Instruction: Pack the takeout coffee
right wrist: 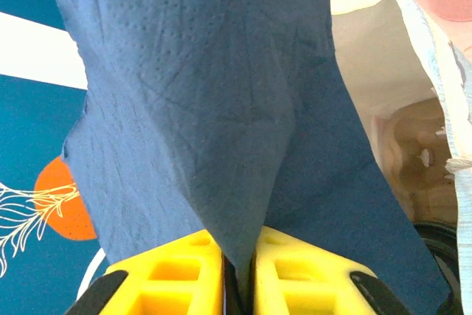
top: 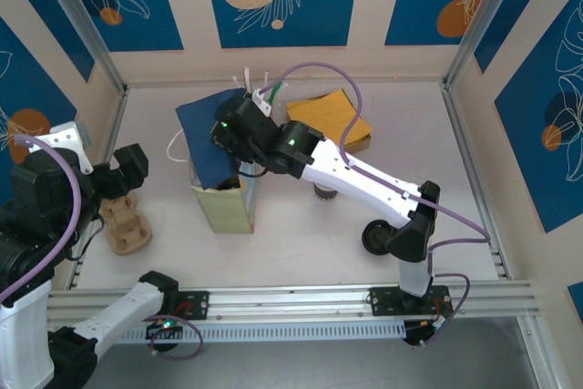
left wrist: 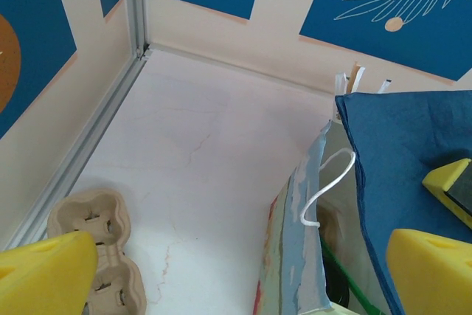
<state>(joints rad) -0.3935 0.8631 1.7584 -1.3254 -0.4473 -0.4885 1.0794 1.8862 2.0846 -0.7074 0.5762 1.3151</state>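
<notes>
Pinching a blue napkin [right wrist: 206, 94] in clenched jaws, the right gripper [right wrist: 240, 260] hangs over the mouth of the paper bag [top: 228, 209], centre-left of the top frame.
Takeout coffee [right wrist: 448, 256]: black lid rim part-seen, seemingly down inside the bag, lower right of the right wrist frame; cup body hidden.
Left gripper [left wrist: 240, 256]: jaws spread wide, holding nothing, far left, above a cardboard cup carrier [top: 125, 227].
Flat yellow-orange packet [top: 342, 120]: to the right of the bag, upper centre.
</notes>
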